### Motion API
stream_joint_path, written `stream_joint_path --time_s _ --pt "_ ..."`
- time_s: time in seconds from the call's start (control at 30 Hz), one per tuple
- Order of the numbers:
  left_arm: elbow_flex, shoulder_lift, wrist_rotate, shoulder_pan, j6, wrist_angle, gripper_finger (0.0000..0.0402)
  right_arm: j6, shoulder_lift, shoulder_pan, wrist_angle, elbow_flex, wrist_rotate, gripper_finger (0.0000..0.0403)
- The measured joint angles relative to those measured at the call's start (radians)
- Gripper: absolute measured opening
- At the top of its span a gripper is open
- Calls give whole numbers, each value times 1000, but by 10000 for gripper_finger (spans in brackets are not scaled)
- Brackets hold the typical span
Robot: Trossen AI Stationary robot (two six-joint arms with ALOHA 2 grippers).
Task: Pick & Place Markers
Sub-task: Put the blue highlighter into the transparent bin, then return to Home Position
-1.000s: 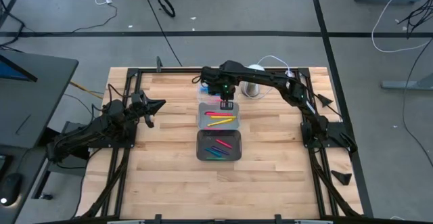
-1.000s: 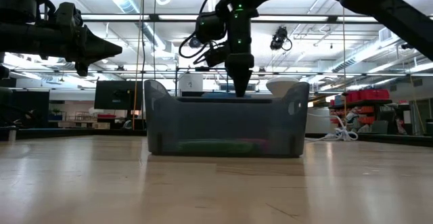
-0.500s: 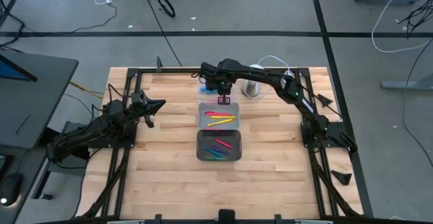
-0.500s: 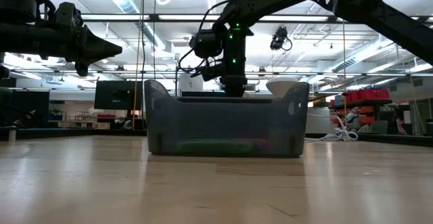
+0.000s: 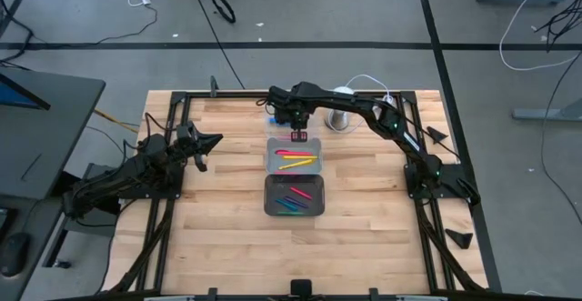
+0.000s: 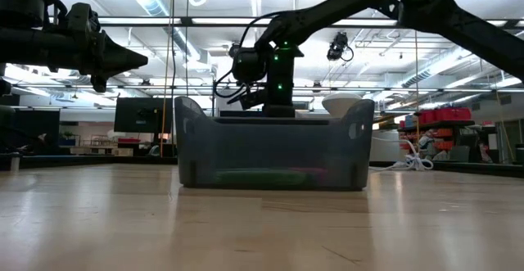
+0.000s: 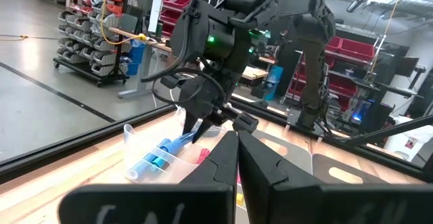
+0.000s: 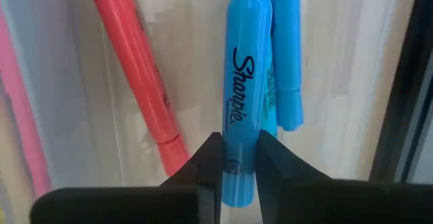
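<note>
Two blue markers (image 8: 242,109) lie side by side under the right gripper (image 8: 238,158), in a clear bin (image 7: 145,158) at the far side of the table (image 5: 364,228), just beyond the two grey trays; a red marker (image 8: 135,68) lies beside them in the same bin, angled slightly off their line.

The right wrist view shows the nearer blue marker between the two dark fingers (image 8: 203,162); its long axis runs straight out ahead of the gripper, crosswise to the closing direction of the fingers; the fingers are pressed against both sides of its barrel, so the right gripper is judged to be pinching that marker; the second blue marker lies touching or just beside it, outside the grip.

The far tray (image 5: 293,158) holds yellow and red-pink markers; the near tray (image 5: 294,196) holds blue, green and red-pink ones; both lie nearer than the bin, so the carry runs toward the far edge.

The right arm is the nearer arm and is at work; the left gripper (image 5: 211,141) waits well apart at the left of the table, fingers pressed together on nothing.
</note>
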Motion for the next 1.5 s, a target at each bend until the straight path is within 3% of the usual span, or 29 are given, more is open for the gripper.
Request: stream_joint_path --time_s 0.37,0.8,1.03,1.23,1.5 --pt "0 0 0 0 0 0 14 16 -1 1 1 -10 0 60" --pt "0 0 0 0 0 0 14 31 -1 4 -17 -8 0 208" --pt "0 0 0 0 0 0 14 37 -65 24 -33 23 1 240" --pt "0 0 0 0 0 0 14 171 -129 68 -41 11 -5 236" --pt "0 0 0 0 0 0 14 499 -143 114 -56 7 -115 233"
